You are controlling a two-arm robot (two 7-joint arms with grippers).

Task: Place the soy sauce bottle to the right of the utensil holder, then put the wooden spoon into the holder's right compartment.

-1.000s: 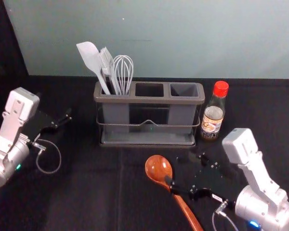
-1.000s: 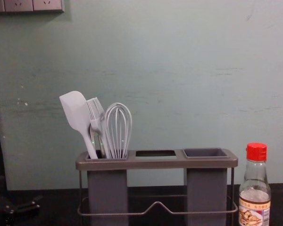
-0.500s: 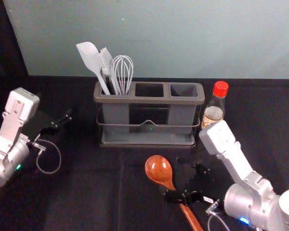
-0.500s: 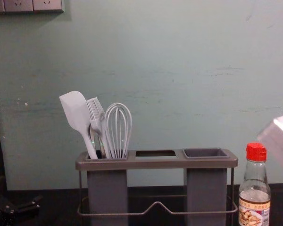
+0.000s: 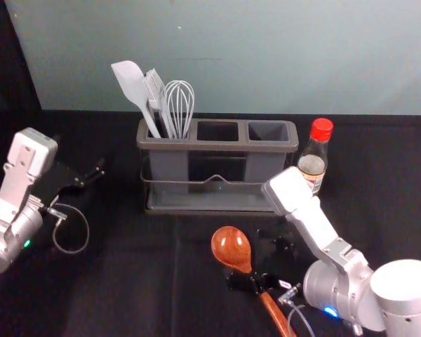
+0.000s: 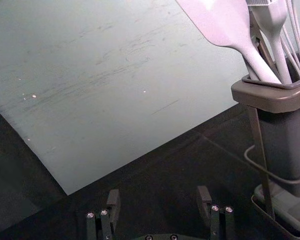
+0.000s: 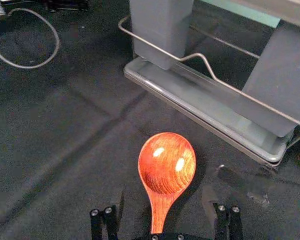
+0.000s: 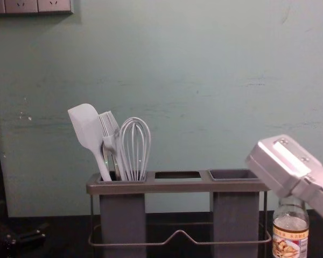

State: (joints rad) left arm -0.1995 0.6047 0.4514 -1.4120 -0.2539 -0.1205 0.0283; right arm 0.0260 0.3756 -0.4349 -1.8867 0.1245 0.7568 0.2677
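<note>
1. We see the soy sauce bottle [image 5: 313, 163] upright just beside the utensil holder [image 5: 196, 146], on its right. That is the side the task wants, so we judge the first half done.

2. The wooden spoon [image 5: 231, 247] lies flat on the black cloth [image 5: 126, 281] in front of the holder, its bowl towards the holder and its handle running back towards us. We think that suits a grip on the handle: the bowl is left free.

3. Our right gripper [image 7: 163, 200] is over the spoon, its fingers spread, one on each side of the neck. It grasps nothing; we take the wide spacing as room to straddle the wood before closing.

4. Our left gripper [image 6: 159, 191] is idle off to the holder's left, fingers parted and holding nothing — this looks like one-arm work.

5. The left compartment already carries the spatula [image 5: 130, 81], brush [image 5: 154, 91] and whisk [image 5: 180, 98], while the right compartment [image 5: 269, 131] has its mouth free for the spoon.

6. Next we should close squarely, lift and tip the spoon upright — a loose pinch could let the heavy-looking bowl swing round, perhaps into the bottle.
</note>
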